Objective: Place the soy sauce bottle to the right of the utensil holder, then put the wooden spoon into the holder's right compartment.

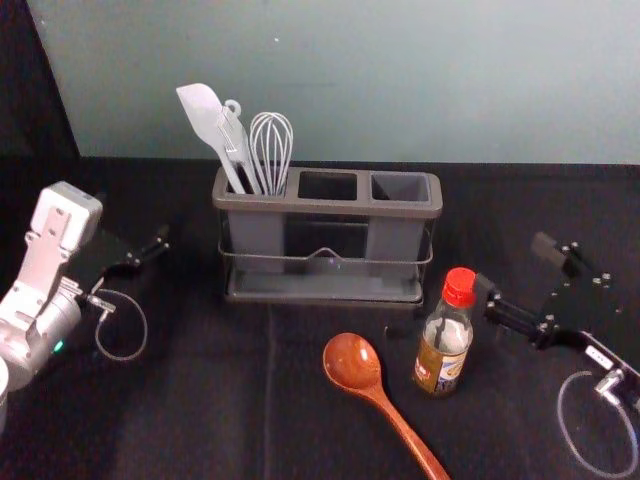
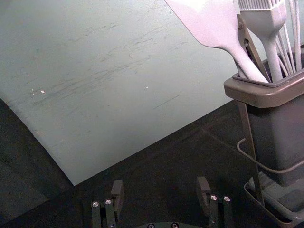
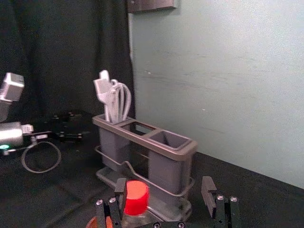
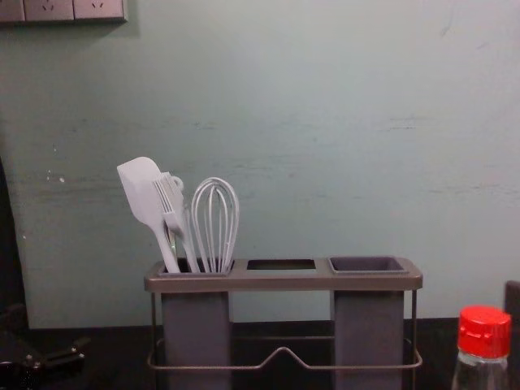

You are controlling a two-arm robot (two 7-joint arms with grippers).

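One wooden spoon (image 1: 352,362) lies nearest on the dark worktop (image 1: 200,420), its bowl far and left, its handle running near and right. Just right of the bowl, the soy sauce bottle (image 1: 445,345) stands upright, on the near side of the utensil holder's (image 1: 325,204) right end. The right tool (image 1: 514,266) is spread open right beside the red cap (image 1: 460,287). The left tool (image 1: 145,240), also open, hangs left of the holder, whose left compartment carries a spatula (image 1: 200,108) and whisk (image 1: 271,140).

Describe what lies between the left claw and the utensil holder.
No object lies there: the stretch between the left claw and the utensil holder is bare black cloth, as the head view shows.
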